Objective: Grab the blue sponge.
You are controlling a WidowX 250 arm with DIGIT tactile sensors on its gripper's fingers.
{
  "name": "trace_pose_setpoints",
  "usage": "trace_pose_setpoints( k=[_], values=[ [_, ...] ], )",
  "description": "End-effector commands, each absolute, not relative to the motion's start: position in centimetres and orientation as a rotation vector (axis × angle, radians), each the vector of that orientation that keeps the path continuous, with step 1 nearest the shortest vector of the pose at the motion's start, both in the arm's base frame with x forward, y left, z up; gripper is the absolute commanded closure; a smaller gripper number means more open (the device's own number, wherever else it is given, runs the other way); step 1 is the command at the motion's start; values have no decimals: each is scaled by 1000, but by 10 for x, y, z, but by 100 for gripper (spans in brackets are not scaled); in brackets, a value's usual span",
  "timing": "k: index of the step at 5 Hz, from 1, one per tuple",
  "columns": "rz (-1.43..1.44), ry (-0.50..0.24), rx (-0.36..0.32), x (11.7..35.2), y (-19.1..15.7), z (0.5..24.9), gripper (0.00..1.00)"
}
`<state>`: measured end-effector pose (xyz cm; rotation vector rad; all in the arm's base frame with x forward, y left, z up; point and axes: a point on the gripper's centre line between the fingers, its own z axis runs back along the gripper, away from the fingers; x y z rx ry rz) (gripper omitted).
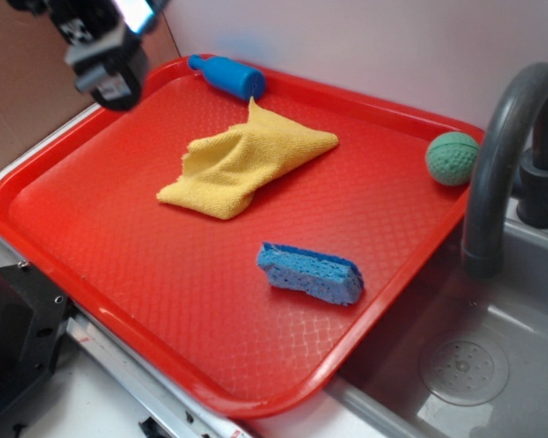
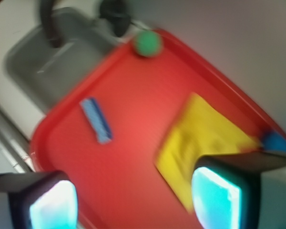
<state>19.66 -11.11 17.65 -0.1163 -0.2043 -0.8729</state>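
Looking across the ribbed red plastic tray point(image 1: 119, 274), I find the light-blue rectangular foam sponge with its darker blue layer on the far side, standing on its long edge toward five o'clock, apart from everything else. My black gripper point(image 2: 133, 198) hangs high over the tray's ten o'clock corner, its two fingers point(image 2: 217, 191) spread wide and pinching nothing. A crumpled yellow cloth point(image 1: 242, 160) sits just past centre toward twelve, a smooth blue plastic bottle-shaped cylinder point(image 1: 226, 76) beyond it at the far rim, and a green dimpled ball point(image 1: 452, 158) at two o'clock beside the grey sink faucet point(image 1: 502, 155)
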Motion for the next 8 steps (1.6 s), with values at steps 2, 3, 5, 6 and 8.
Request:
trace_pose_setpoints(
  k=[2, 3, 5, 6, 8],
  values=[
    [-1106, -48, -89, 189, -163, 116, 0],
    [-1093, 11, -65, 192, -162, 94, 0],
    [-1088, 194, 96, 191, -166, 48, 0],
    [-1046, 248, 170, 191, -163, 37, 0],
    [-1039, 267, 250, 192, -171, 31, 100]
  ],
)
